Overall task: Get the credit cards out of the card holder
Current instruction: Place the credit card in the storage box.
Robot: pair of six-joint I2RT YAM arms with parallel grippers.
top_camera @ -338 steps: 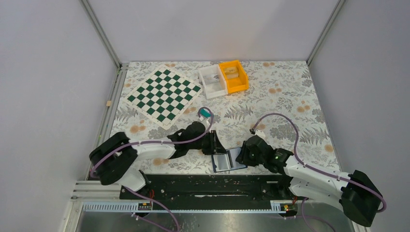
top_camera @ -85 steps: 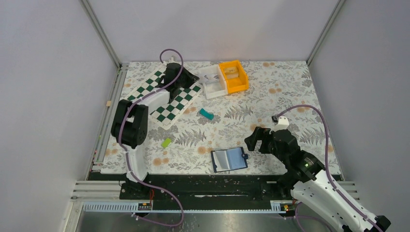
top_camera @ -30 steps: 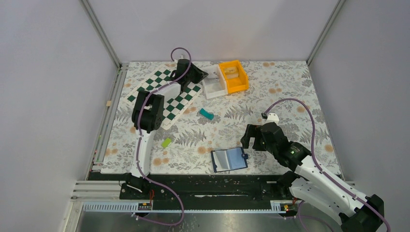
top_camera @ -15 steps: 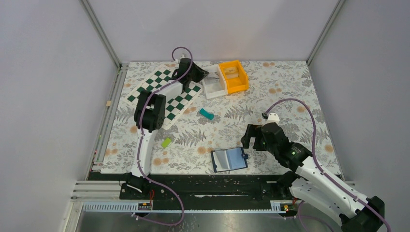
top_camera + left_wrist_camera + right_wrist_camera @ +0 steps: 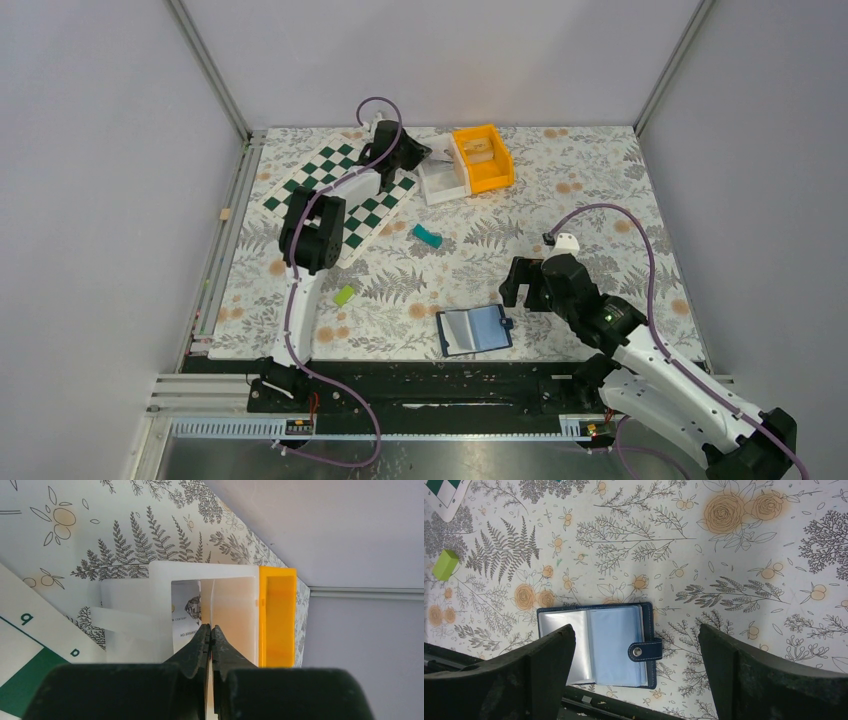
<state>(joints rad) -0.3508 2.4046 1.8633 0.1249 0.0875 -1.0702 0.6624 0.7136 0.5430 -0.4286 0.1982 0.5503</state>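
While R hand (image 5: 635, 630) hangs spread wide, open card holder (image 5: 596, 645) lies below, btw its fingers (image 5: 549, 672).

In the left wrist view, a whitish-grey flat card (image 5: 184, 615) standing in the white plastic bin (image 5: 202, 570) at the far side of the counter carries small dark print: a word that looks like "CENTURY" and, below it, a line beginning "NO." followed by digits too fine to read surely. The pale margin of the green-and-white chessboard (image 5: 35, 635) shows the letters "b" and "a", seen upside down.
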